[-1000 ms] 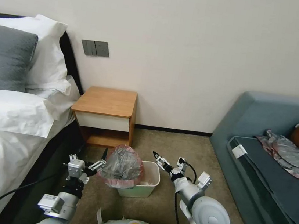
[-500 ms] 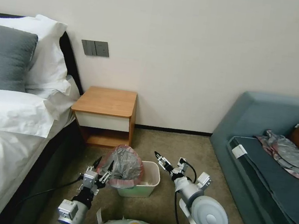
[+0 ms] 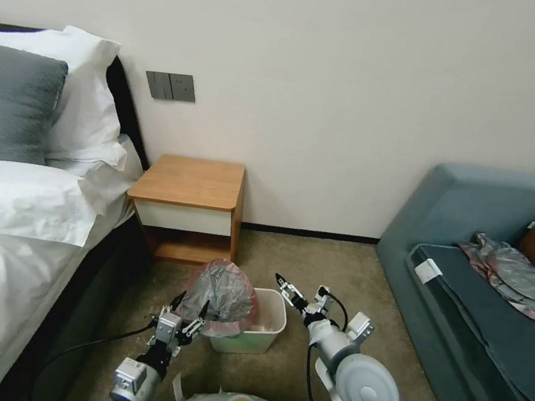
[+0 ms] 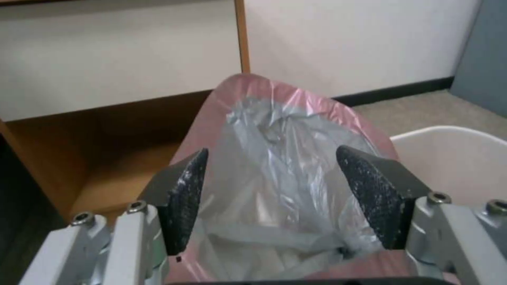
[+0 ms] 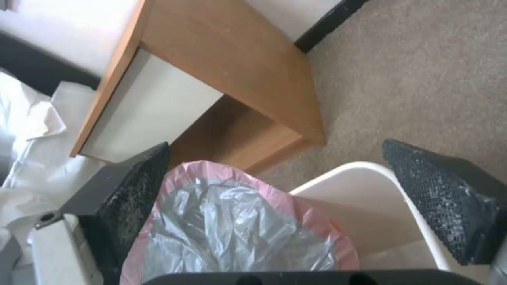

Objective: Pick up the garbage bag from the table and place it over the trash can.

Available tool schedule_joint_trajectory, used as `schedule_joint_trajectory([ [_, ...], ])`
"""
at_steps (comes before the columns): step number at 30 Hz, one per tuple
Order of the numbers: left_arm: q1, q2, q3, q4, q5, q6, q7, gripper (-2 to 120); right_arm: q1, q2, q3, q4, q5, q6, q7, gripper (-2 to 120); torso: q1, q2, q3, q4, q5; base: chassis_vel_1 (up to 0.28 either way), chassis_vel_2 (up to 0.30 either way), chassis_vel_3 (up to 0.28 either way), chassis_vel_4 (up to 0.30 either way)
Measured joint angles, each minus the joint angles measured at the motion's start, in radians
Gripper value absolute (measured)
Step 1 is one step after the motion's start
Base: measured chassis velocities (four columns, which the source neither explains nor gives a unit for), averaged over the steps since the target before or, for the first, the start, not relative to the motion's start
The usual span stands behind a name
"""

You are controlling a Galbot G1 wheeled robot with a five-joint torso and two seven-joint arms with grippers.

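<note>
Since one second ago, left gripper (image 3: 188,309) has shifted from the lower left of the head view toward centre and now sits just beside the near-left edge of the garbage bag (image 3: 221,293). Bag, trash can (image 3: 265,333) and right gripper (image 3: 289,288) keep nearly the same places.

Head view: bag stands puffed up over the left part of the trash can, pink rim band showing along its top and lower edge; right part of the can's opening is uncovered. Can sits on the carpet (image 3: 312,260) at lower centre of frame, in front of the nightstand (image 3: 190,183), which stands at centre left, between the bed (image 3: 2,243) and the wall.

Left wrist view: left gripper (image 4: 285,198) has its fingers (image 4: 370,198) partly open, one on either side of the crinkled grey plastic (image 4: 280,158); whether the pads touch the film cannot be told.

Right gripper is above the carpet just right of the can's far right corner. Right wrist view: its fingers (image 5: 443,198) are wide apart, holding nothing, with bag (image 5: 232,221) and can rim (image 5: 343,174) lying between them farther off.
</note>
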Motion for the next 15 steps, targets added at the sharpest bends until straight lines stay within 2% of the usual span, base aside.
schedule_joint_trajectory([
  [15, -0.063, 0.003, 0.023, 0.058, -0.053, 0.044, -0.034, 63, -0.013, 0.011, -0.027, -0.014, -0.072, 0.015, -0.003, 100, 0.000, 0.000, 0.000, 0.0000, 0.0000, 0.000, 0.000, 0.000, 0.000],
])
